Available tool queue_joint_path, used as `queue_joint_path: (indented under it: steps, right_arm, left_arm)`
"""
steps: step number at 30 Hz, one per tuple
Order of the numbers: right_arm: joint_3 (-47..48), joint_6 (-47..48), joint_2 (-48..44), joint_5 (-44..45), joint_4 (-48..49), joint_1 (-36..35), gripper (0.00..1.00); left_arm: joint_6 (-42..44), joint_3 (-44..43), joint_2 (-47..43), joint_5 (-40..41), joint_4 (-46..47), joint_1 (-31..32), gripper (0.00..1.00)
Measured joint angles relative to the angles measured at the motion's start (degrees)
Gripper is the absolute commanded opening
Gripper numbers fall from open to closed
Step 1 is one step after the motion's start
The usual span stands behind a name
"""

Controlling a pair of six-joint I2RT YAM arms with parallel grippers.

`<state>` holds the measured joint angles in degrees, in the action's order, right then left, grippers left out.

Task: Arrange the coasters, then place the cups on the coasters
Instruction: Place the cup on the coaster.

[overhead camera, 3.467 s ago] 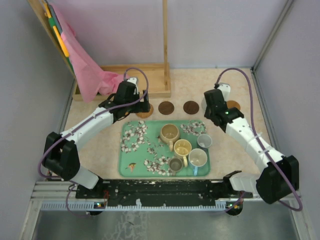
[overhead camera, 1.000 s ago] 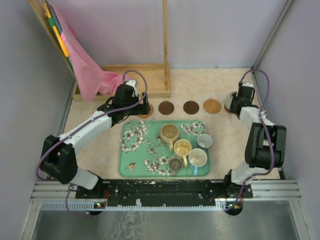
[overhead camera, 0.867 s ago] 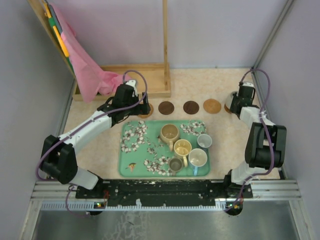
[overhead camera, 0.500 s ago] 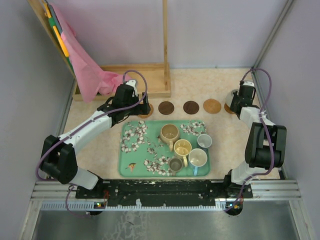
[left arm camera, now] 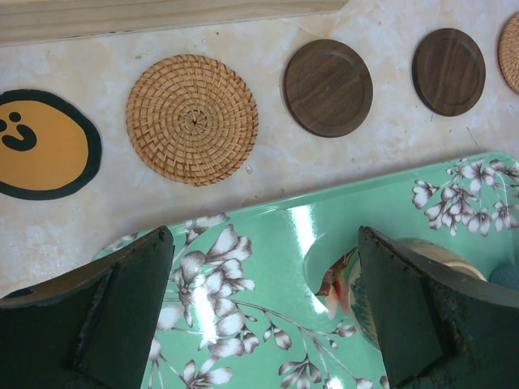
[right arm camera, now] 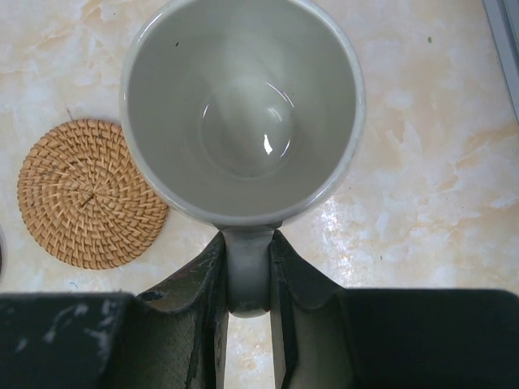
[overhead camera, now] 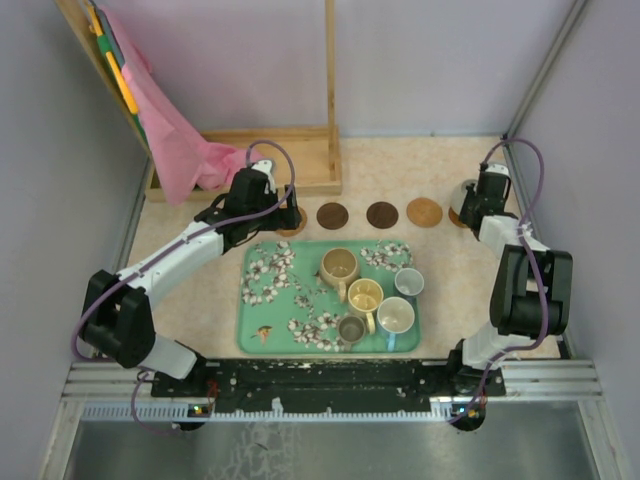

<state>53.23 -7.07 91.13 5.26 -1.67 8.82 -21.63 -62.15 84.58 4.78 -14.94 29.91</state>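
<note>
From the left wrist, the round yellow smiley-face coaster (left arm camera: 40, 146) is cut off at 9 o'clock. A woven straw coaster (left arm camera: 512, 50) at 2 o'clock shows only a sliver. The tan ceramic mug (left arm camera: 438, 251) sits mostly behind a finger of the left hand (left arm camera: 263, 243). From above, the right hand (overhead camera: 466, 206) covers most of the pale grey ceramic mug (overhead camera: 457, 198), and whatever lies under that mug is hidden.

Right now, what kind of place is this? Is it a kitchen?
Probably not a kitchen, more like a robot test booth. Plain grey panels wall in a small table, two robot arms sit bolted to a metal rail, and cups stand on a tray.
</note>
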Motion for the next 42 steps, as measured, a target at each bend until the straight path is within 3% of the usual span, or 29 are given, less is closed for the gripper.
queue_joint_path:
  steps: [42]
  right_arm:
    - [-1.22,-0.61,0.0,0.04,-0.94,0.0,0.0]
  left_arm:
    - [-0.02,0.11,0.11,-0.55,0.87,0.0,1.0]
